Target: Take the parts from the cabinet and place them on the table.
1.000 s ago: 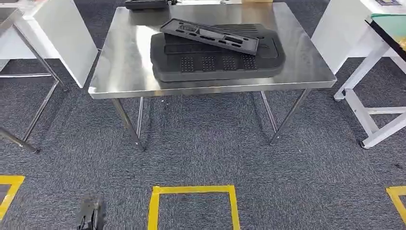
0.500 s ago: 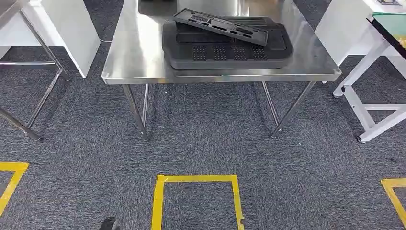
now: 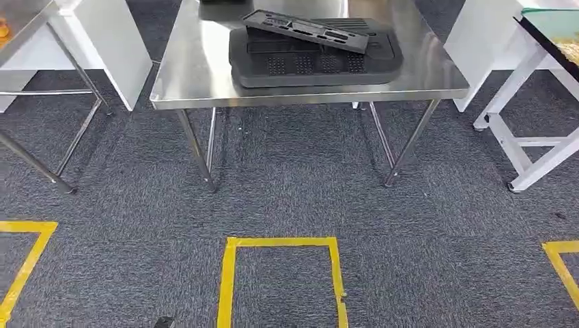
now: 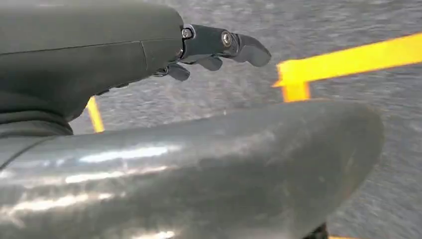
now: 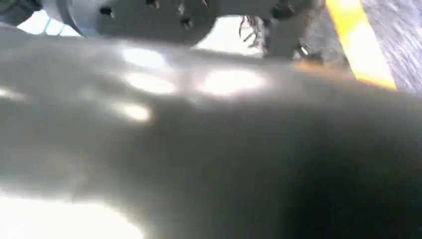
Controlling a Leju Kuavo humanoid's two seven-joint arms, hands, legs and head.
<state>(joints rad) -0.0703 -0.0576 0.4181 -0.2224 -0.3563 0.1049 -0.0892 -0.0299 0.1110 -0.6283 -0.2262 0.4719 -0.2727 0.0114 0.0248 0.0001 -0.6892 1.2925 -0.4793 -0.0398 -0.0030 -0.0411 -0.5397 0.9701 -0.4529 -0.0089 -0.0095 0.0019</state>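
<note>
In the head view a steel table (image 3: 198, 78) stands ahead across the carpet. On it lies a wide black moulded part (image 3: 314, 65) with a slimmer black slotted part (image 3: 307, 31) resting tilted across its top. A dark tip of my left hand (image 3: 164, 322) peeks in at the bottom edge, far from the table. In the left wrist view my left hand (image 4: 219, 45) hangs over the carpet, its dark fingers (image 4: 249, 49) stretched out with nothing in them. The right wrist view is a blurred grey surface; how the right hand stands cannot be told.
A yellow tape square (image 3: 283, 242) marks the carpet between me and the table. Another steel table's legs (image 3: 41, 164) stand at the left, beside a white panel (image 3: 116, 48). A white-framed bench (image 3: 526, 143) stands at the right. More yellow tape (image 3: 24, 263) lies at both sides.
The whole picture has shifted: the table sits higher and the tape square shows fuller, so the camera moved. My left hand has sunk almost out of the bottom edge.
</note>
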